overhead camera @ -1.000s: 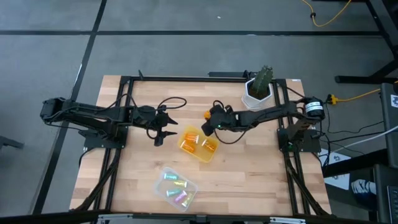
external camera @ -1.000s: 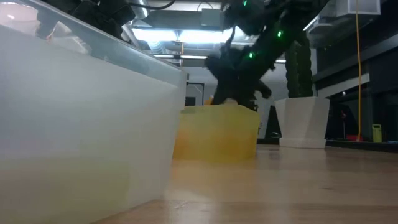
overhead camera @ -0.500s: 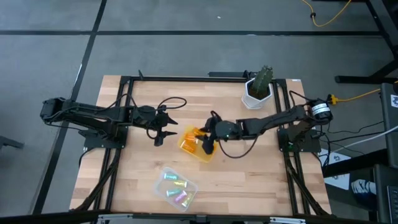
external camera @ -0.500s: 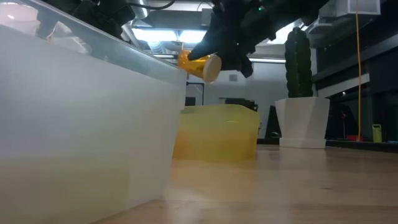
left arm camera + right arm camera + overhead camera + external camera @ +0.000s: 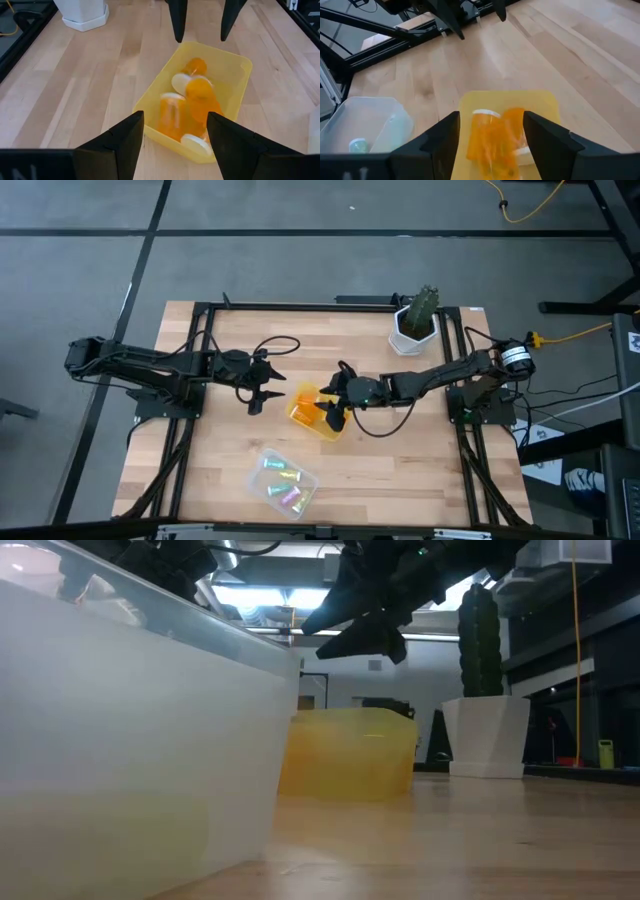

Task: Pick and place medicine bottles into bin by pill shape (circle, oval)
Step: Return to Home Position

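Several orange bottles with white caps [image 5: 197, 92] lie in the yellow bin [image 5: 240, 62], one of them blurred; they also show in the right wrist view [image 5: 492, 135]. My right gripper [image 5: 328, 415] is open and empty right above the yellow bin [image 5: 297, 417], its fingers slanting down [image 5: 325, 640]. My left gripper [image 5: 258, 395] is open and empty, held above the table just left of the bin [image 5: 175, 117]. Pastel vials [image 5: 283, 480] lie in the clear bin [image 5: 262, 465] nearer the front edge.
A white plant pot [image 5: 410, 335] with a cactus stands at the table's far right. The clear bin's wall [image 5: 120, 740] fills the low view's left side. Bare wood lies to the right of the yellow bin [image 5: 350, 755] and along the front right.
My right gripper has carried an orange bottle up and toward the near edge, over the yellow bin. It has then opened and let go. The bottle has fallen into the bin among the others.
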